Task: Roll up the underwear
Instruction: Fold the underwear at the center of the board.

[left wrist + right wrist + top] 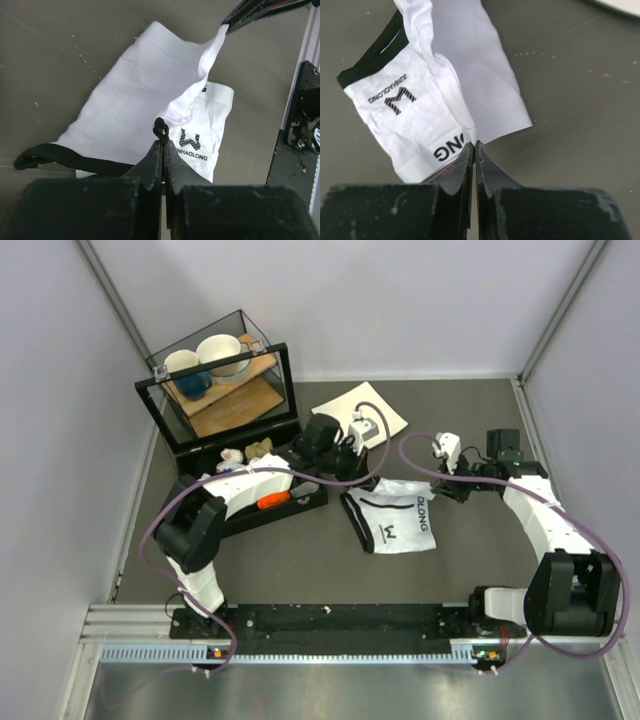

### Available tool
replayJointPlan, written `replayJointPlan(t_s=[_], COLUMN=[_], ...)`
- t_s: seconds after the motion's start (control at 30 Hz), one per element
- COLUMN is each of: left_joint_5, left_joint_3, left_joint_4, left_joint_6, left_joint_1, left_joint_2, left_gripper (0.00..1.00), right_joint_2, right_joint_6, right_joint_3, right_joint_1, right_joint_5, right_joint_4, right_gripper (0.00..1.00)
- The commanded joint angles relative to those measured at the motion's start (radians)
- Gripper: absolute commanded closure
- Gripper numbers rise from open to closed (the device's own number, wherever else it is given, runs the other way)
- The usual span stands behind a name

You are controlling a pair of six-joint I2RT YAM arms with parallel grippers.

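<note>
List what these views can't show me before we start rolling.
Left wrist view: left end effector blocks the near edge of the underwear and part of its black leg hem.
Right wrist view: right end effector covers the band lettering; only "ONG" reads.
Top view: left arm hides part of the black tray; both grips too small to judge.

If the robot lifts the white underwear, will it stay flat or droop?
Probably droop: the underwear sags and creases between the left gripper and right gripper pinching it. It looks thin, so it is likely light and won't hold shape.
</note>
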Motion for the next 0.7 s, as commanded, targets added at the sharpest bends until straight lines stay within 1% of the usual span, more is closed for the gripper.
replayJointPlan(t_s=[0.0, 0.27, 0.53, 0.67], left_joint_5=[0.034, 0.042, 0.040, 0.037], left_joint_3=[-0.041, -0.107, -0.130, -0.147], left_joint_4=[0.026, 0.023, 0.016, 0.016], left_joint_6=[-0.003, -0.021, -0.034, -0.049], left_joint_1=[-0.018, -0.043, -0.072, -0.084], left_joint_2=[-0.049, -0.054, -0.032, -0.032], left_gripper=[1.00, 1.00, 1.00, 1.00], right_joint_2=[-0.025, -0.024, -0.016, -0.019], right_joint_6=[-0.068, -0.148, -0.202, -0.253], right_joint_3=[-0.021, -0.064, -0.110, -0.133], right_joint_1=[-0.003, -0.005, -0.005, -0.005], right_joint_5=[-0.036, -0.019, 0.003, 0.007], right_joint_4=[-0.053, -0.114, -0.149, -0.178], right_gripper=[1.00, 1.00, 1.00, 1.00])
